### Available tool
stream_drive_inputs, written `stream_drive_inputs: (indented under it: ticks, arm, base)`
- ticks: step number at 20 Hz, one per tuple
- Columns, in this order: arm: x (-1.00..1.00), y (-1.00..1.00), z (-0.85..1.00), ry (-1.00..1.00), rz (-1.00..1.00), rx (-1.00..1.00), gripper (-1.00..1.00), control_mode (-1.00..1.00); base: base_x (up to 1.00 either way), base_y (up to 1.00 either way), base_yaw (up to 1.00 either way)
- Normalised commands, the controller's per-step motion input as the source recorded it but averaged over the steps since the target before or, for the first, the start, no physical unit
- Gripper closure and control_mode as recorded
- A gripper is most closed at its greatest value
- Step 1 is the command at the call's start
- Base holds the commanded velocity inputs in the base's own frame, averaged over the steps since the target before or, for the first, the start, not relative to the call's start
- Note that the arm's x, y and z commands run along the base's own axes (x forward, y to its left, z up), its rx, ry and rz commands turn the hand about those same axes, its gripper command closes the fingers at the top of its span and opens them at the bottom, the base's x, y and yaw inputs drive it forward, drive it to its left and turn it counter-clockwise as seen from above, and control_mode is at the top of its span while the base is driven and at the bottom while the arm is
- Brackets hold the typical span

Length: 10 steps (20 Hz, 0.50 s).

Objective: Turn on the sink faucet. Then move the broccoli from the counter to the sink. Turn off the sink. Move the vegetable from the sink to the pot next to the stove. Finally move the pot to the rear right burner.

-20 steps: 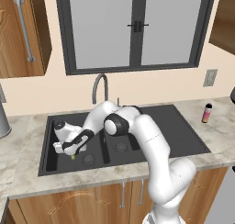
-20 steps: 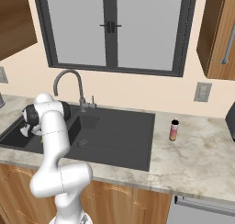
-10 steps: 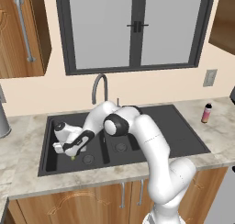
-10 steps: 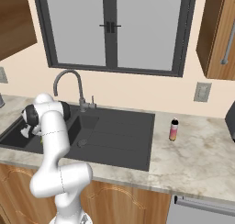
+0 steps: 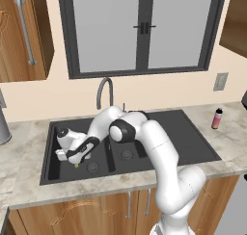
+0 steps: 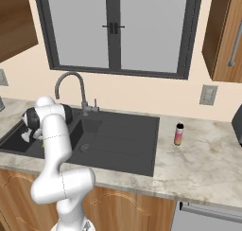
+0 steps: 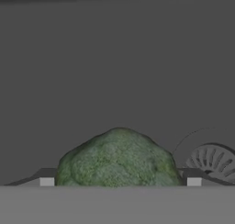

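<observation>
Claw point(image 7: 120, 182) spread around broccoli point(image 7: 119, 159), inside sink point(image 5: 159, 128) basin, near drain point(image 7: 212, 159)

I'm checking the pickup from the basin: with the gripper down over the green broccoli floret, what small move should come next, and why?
Probably close the jaws. The gripper stands open with a dark fingertip on either side of the green broccoli floret, which lies on the floor of the charcoal sink beside the round drain.
</observation>
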Motion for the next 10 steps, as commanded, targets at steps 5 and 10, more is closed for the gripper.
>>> stream_drive_inputs:
  ticks: [5, 10]
  arm:
    - [-0.16, -0.13, 0.23, -0.05, -0.03, 0.02, 1.00, -1.00]
    - [-0.26, -0.23, 0.51, -0.08, -0.03, 0.02, 1.00, -1.00]
  base:
    - [0.00, 0.00, 0.00]
    - [0.00, 0.00, 0.00]
